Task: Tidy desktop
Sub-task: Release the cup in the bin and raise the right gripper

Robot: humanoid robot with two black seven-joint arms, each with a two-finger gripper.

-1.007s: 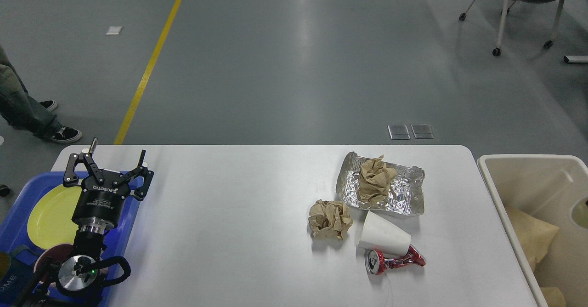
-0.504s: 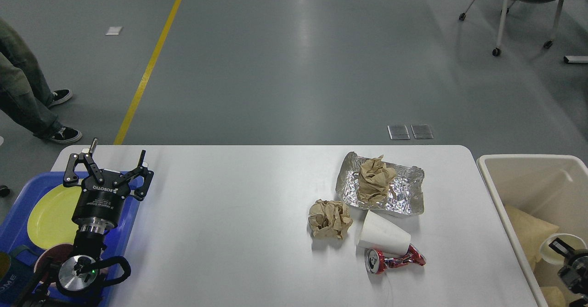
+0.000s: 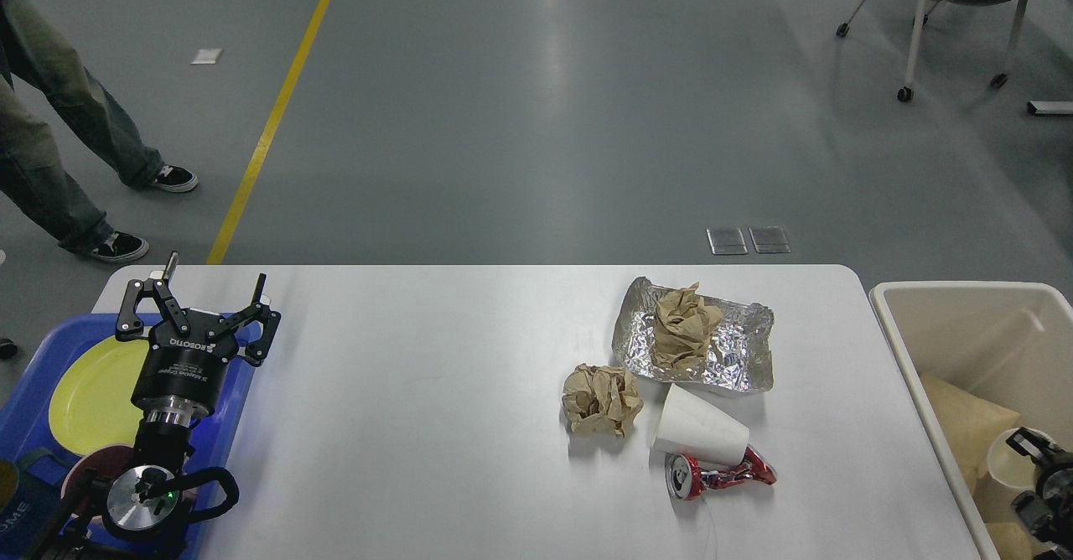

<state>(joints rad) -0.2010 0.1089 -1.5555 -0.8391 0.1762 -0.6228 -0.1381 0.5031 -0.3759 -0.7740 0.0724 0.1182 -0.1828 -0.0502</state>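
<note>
Left claw spread wide, holding nothing, at 9 o'clock on the desktop. Right claw at 4 o'clock over the bin; can't tell if clenched. Paper ball probably light and squashy: pinch across the middle.

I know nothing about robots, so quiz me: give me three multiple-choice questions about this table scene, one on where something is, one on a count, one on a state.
1. Where does the crushed red can lie?
A. In the blue tray
B. On the desktop beside the white paper cup
C. On the floor

2. How many crumpled brown paper balls are on the table?
A. Two
B. Four
C. None

3. How is the left gripper?
A. Shut on a plate
B. Holding the can
C. Open, holding nothing

Answers: 1 B, the can touches the cup's lower side. 2 A, one ball on the tabletop, another in the foil tray. 3 C, its fingers are spread with nothing between them.
</note>
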